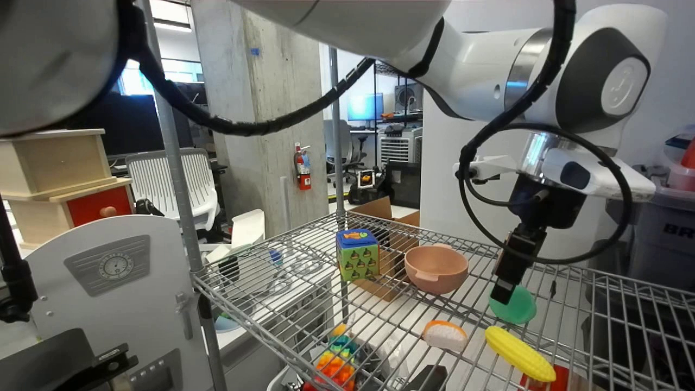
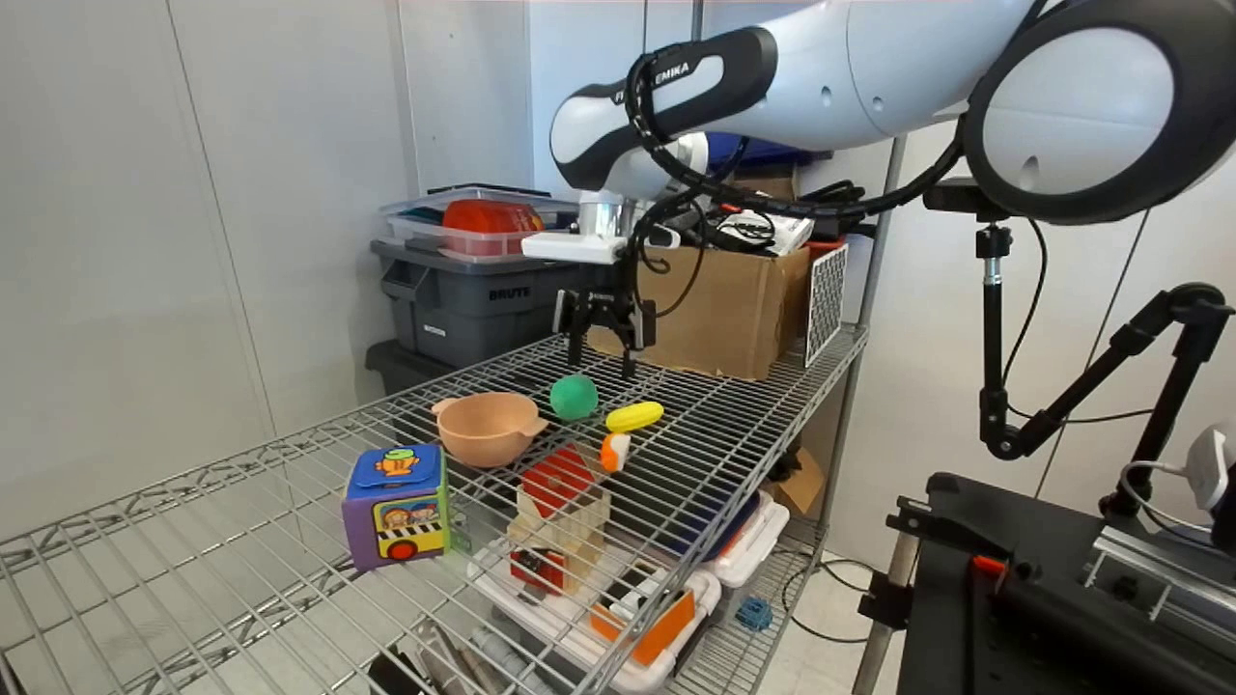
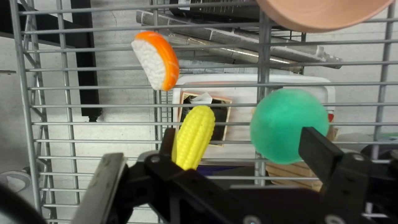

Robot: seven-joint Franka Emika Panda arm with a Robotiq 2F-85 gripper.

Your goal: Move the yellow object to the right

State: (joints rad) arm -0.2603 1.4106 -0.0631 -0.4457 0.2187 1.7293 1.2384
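The yellow object is a corn-cob-like bar. It lies on the wire shelf in both exterior views (image 1: 520, 354) (image 2: 634, 417). In the wrist view it (image 3: 197, 132) appears beside the left finger, its lower end hidden behind the gripper. My gripper (image 2: 603, 365) is open and empty, pointing down above the shelf. In an exterior view its fingertips (image 1: 504, 293) overlap the green round object (image 1: 515, 307). In the wrist view the space between the fingers (image 3: 238, 137) lies between the corn and the green object (image 3: 286, 124), and the right finger covers part of the green object.
An orange-white piece (image 3: 158, 60) lies near the corn. A peach bowl (image 2: 488, 430) and a multicoloured cube (image 2: 398, 507) stand farther along the wire shelf (image 2: 261, 483). A cardboard box (image 2: 715, 309) stands behind the gripper in an exterior view.
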